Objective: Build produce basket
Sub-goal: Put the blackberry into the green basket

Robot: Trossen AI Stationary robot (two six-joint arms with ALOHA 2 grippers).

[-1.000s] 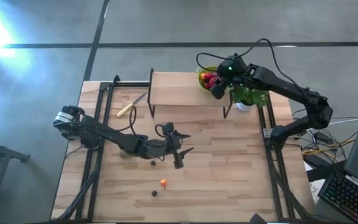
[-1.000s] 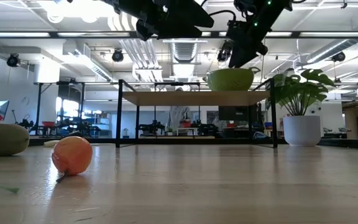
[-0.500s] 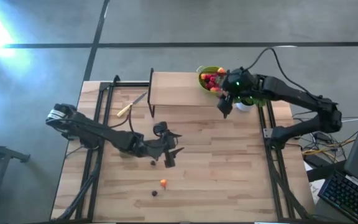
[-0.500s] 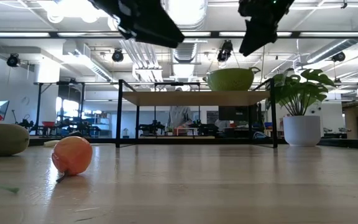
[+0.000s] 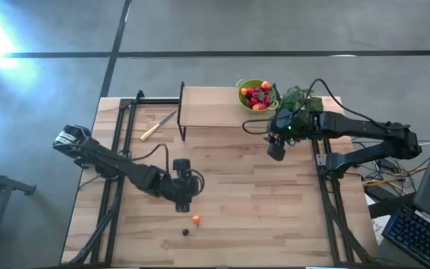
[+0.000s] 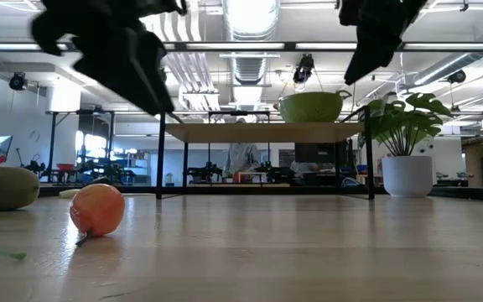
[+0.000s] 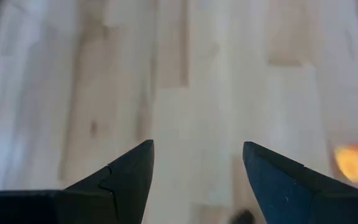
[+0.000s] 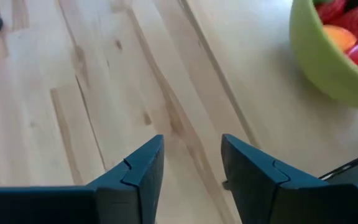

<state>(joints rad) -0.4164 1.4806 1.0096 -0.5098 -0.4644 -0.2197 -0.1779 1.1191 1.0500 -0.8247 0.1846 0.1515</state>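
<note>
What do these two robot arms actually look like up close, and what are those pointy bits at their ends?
Both arms are dark, nearly black, and jointed, with thin black cables looping along them. The left arm has a pale grey patch near its base; the right arm shows a small green light near its wrist. Each end effector, left and right, has two dark, flat, wedge-shaped fingers tapering to points.

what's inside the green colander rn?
The green colander on the shelf holds a pile of red and orange fruits. Whatever lies under that top layer is covered.
</note>
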